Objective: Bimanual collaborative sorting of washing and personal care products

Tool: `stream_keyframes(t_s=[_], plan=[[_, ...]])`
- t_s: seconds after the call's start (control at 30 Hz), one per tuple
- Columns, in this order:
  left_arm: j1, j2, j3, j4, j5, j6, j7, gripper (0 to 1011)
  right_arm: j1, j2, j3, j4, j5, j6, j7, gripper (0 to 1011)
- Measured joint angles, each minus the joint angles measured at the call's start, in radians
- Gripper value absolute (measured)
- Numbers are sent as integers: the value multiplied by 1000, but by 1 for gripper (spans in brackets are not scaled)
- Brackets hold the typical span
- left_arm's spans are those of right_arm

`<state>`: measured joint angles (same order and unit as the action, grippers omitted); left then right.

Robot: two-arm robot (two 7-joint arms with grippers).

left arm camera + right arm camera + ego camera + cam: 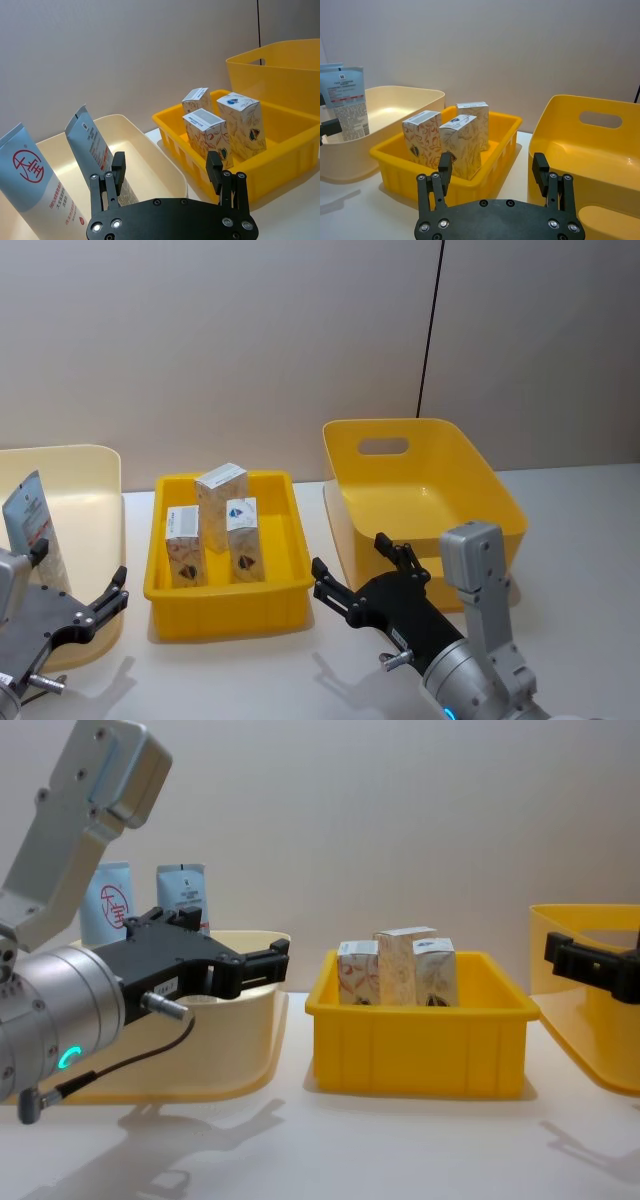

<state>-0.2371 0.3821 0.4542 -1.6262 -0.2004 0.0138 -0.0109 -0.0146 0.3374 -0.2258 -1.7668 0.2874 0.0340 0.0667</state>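
Cartons (221, 502), three of them, stand upright in the shallow yellow tray (225, 615) in the middle of the bench (400, 1140). Two blue tubes (92, 145), one with a round red logo, lean upright in the cream bin (95, 475) on the left. The left gripper (166, 162) hangs wide and empty before that bin. The right gripper (492, 160), equally wide and empty, hovers between the tray and the deep yellow bin (430, 500).

- The first tube (30, 175) has a red ring with a Chinese sign inside. Red print under it starts with "98%".
- The second tube (92, 145) has a small square code and lines of red and dark print, too small to read.
- Of the cartons (240, 125), one shows a round blue mark and two show a dark badge. Their words are too small to read.
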Motion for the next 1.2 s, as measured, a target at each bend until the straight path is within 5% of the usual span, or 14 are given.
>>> stream_keyframes(t_s=[1.2], plan=[[0, 0, 0, 0, 0, 0, 0, 1003, 0, 0, 0, 0, 0, 0, 0, 1001]])
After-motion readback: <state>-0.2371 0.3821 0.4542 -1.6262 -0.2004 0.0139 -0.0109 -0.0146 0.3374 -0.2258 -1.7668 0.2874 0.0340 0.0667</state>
